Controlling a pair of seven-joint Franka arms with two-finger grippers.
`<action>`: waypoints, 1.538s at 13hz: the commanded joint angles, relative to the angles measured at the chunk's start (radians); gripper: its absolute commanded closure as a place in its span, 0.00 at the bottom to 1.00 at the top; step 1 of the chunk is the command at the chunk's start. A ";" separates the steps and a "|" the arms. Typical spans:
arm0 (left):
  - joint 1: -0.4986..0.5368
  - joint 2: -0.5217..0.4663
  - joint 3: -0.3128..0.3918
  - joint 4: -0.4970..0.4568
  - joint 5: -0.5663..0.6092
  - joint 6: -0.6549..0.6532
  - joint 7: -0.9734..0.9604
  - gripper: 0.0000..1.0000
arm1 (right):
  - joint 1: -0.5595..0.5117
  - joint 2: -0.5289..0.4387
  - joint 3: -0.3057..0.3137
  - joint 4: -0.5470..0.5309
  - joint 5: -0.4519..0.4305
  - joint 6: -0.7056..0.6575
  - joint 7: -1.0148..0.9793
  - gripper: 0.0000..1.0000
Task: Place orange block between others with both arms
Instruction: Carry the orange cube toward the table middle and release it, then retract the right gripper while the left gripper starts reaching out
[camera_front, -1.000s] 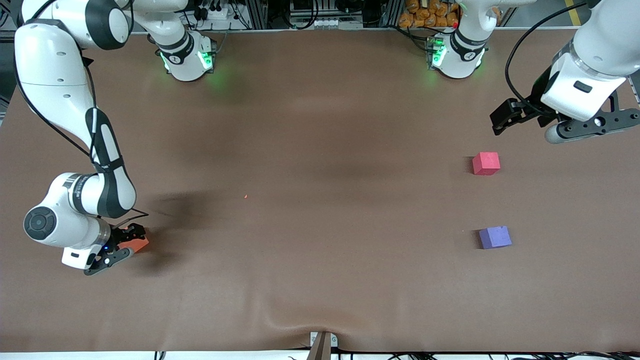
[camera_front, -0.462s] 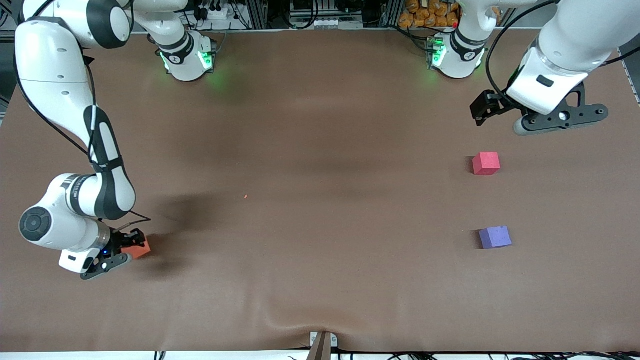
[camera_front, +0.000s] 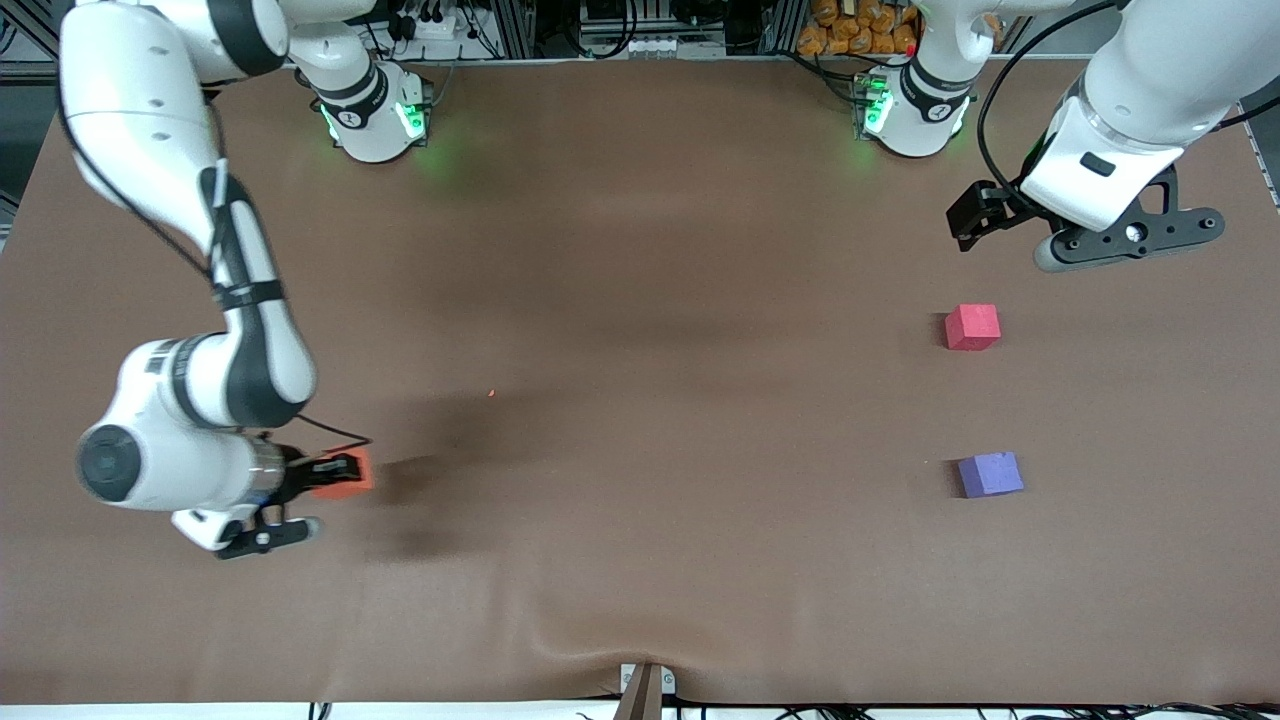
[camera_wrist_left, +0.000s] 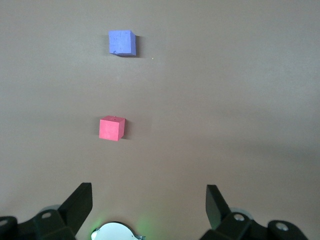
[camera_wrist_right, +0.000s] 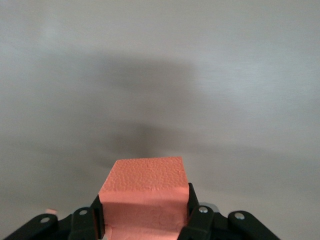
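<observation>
The right tool (camera_front: 335, 478) is closed on the orange block (camera_front: 345, 472) and holds it well above the table (camera_front: 640, 300), at the right arm's end. In the right wrist view the two fingers (camera_wrist_right: 96, 216) press on two opposite flat sides of the block (camera_wrist_right: 145, 197), and its top part stands free above them. The surface looks grainy and matte, like foam. So I judge the block is very light and a little soft, and not slippery. A gentle squeeze should be enough; too hard a squeeze may dent it or turn it between the fingers. The best place to take it is the middle of two parallel sides, as here, not the corners.

The left tool (camera_front: 985, 218) is open and holds nothing; it hangs over the table at the left arm's end and waits. The red-pink block (camera_front: 972, 327) and the purple block (camera_front: 990, 474) lie there on the table, well apart, the purple one nearer to the front camera. The gap between them is empty, so the orange block is not yet placed. A handover to the left arm probably needs free sides for the second grip.
</observation>
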 joint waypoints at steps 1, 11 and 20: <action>0.005 -0.005 -0.008 0.005 0.040 -0.012 -0.005 0.00 | 0.118 0.004 -0.001 0.034 0.007 -0.014 0.217 0.33; 0.003 -0.004 -0.009 0.003 0.045 -0.012 -0.003 0.00 | 0.212 0.004 0.042 0.037 0.049 0.000 0.359 0.22; -0.003 -0.001 -0.011 0.006 0.009 0.018 -0.002 0.00 | -0.064 -0.138 0.020 0.039 -0.046 -0.165 0.138 0.00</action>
